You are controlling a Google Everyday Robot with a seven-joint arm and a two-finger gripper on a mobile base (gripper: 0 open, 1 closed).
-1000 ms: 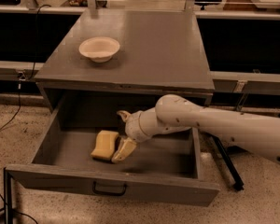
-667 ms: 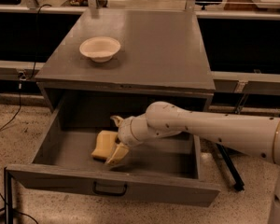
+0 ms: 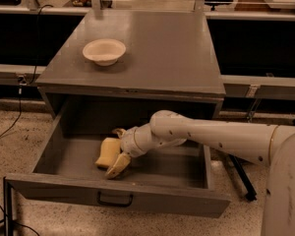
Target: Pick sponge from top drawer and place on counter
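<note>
Drawer (image 3: pixel 64 146): spread gripper (image 3: pixel 114 153) seemingly astride sponge (image 3: pixel 105 154)

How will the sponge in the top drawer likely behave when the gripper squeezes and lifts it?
The sponge looks like a soft, rounded block, so it will probably squash rather than resist. It seems small beside the gripper, open around it in the top drawer, so it is likely light. Lying flat, it should slide, not roll, if nudged.
</note>
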